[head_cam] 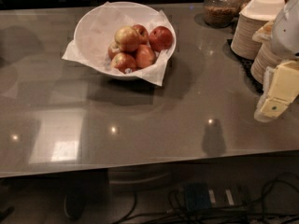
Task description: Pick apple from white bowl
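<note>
Yellow-gold with a red blush, the apple (127, 37) sits on top of the heap in the white bowl (80, 24), propped by the redder apples (145, 56) beneath it (crinkled paper (154, 73) cushions them). It is nearly round, with no real long axis, and its stem end seems to face up. My pincer (276, 97) hangs well right of the bowl over the worktop (140, 125); it is spread wide open.

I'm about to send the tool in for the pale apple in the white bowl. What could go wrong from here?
1. The tool sits at the right edge beside the stacked foam bowls; swinging left could clip them.
2. The apple is packed against its neighbours; a misaimed grasp might roll it or catch the red apple instead.
3. Crinkled paper lines the white bowl; it may snag or slide.
</note>
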`<state>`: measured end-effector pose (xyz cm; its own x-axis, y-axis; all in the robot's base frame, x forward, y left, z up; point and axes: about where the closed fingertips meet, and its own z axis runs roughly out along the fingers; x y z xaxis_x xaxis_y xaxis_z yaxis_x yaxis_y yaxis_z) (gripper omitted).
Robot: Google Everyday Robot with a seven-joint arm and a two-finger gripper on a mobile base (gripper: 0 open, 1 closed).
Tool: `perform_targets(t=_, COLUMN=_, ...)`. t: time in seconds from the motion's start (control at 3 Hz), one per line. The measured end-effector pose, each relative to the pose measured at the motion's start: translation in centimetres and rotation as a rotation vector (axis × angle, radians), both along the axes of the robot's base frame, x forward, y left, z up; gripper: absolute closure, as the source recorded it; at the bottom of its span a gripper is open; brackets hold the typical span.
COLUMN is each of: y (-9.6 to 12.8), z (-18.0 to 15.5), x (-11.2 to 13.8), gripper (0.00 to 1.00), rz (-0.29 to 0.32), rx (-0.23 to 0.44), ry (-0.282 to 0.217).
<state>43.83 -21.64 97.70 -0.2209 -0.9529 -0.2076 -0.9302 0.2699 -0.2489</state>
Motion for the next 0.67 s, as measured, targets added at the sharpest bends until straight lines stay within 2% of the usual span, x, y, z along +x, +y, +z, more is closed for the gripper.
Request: perform_targets(t=0.67, y=0.39, z=0.20, x=0.39, gripper=0.00, rz=0.012, rx=0.010, ry=-0.014)
